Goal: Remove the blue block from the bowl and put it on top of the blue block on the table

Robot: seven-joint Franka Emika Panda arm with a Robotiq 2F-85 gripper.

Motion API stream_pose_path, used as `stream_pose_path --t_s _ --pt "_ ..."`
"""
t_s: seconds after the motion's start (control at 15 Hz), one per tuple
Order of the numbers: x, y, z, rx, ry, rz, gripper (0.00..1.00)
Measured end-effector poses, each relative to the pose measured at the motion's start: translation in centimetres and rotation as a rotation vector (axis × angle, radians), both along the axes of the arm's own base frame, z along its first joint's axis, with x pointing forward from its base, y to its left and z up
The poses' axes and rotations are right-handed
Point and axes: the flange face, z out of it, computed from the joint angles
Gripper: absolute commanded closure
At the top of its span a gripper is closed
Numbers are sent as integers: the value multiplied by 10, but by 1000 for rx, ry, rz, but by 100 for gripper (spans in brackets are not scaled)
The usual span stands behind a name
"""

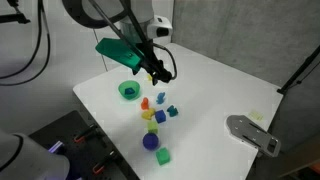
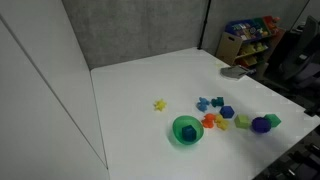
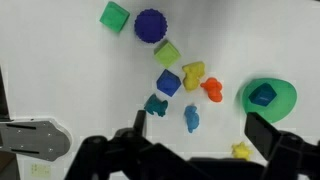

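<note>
Wrist view shows the blue block (image 3: 262, 95) sitting in the bowl (image 3: 289, 100), so all the work is left. My gripper (image 3: 200, 128) is spread wide, holding nothing.

Matt white table (image 3: 60, 70), seemingly plastic bowl (image 3: 289, 98)

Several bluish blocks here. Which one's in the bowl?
The blue block lying inside the green bowl; the other blue cube sits out on the table beside a yellow block.
</note>
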Motion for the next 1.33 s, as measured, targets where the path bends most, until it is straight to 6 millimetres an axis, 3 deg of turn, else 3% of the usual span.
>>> stream_pose_path --t_s 0.8,1.33 --pt "1 2 -1 -3 3 5 0" --pt "18 34 -15 -23 33 74 0"
